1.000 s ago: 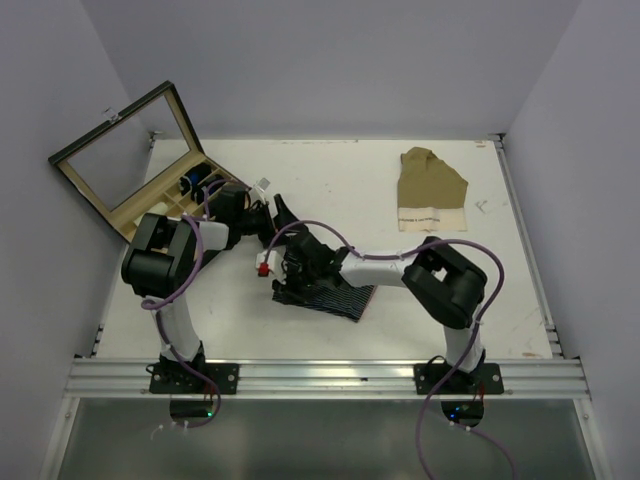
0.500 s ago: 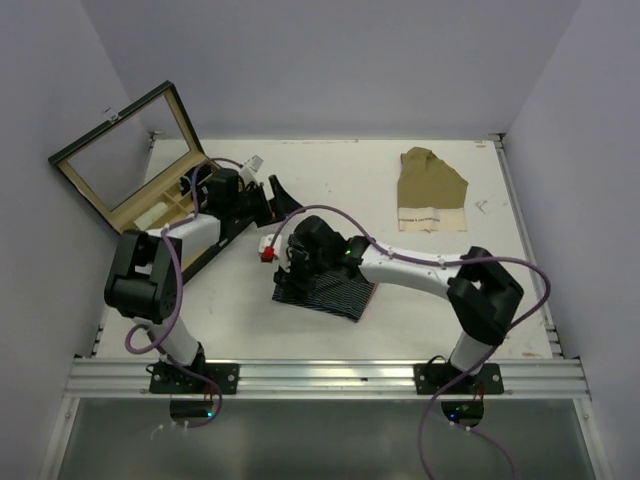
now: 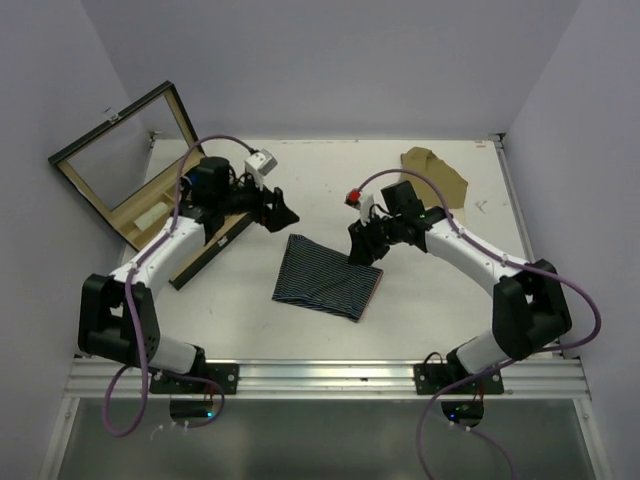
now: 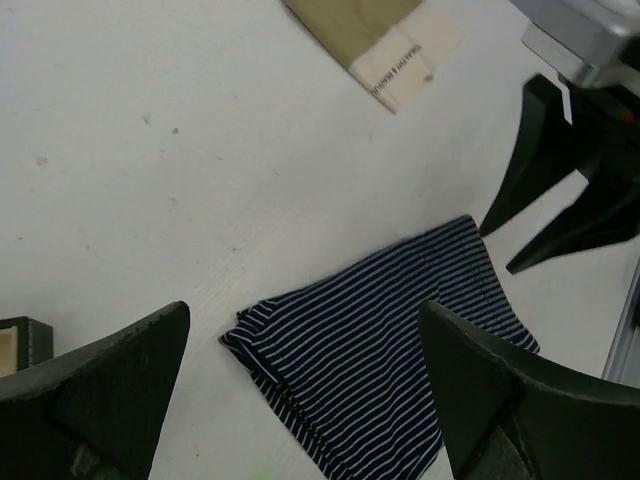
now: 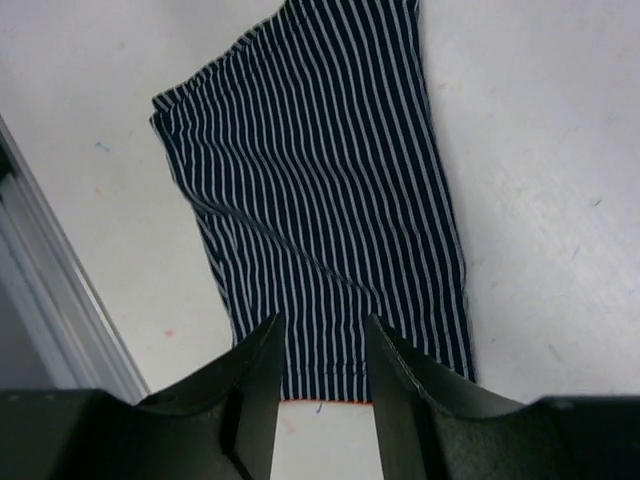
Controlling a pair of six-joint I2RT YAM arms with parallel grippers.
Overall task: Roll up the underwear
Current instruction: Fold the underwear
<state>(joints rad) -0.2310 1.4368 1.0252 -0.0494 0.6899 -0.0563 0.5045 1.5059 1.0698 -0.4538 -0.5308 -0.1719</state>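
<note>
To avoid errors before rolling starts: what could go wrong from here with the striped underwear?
The right tool hangs open over the edge of the folded underwear; it may pinch only the top layer and open the fold. The left tool is open and away, so the underwear might slide.

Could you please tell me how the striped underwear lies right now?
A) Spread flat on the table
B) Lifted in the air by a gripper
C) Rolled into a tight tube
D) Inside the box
A: the underwear lies spread flat on the table, not yet rolled.
</note>
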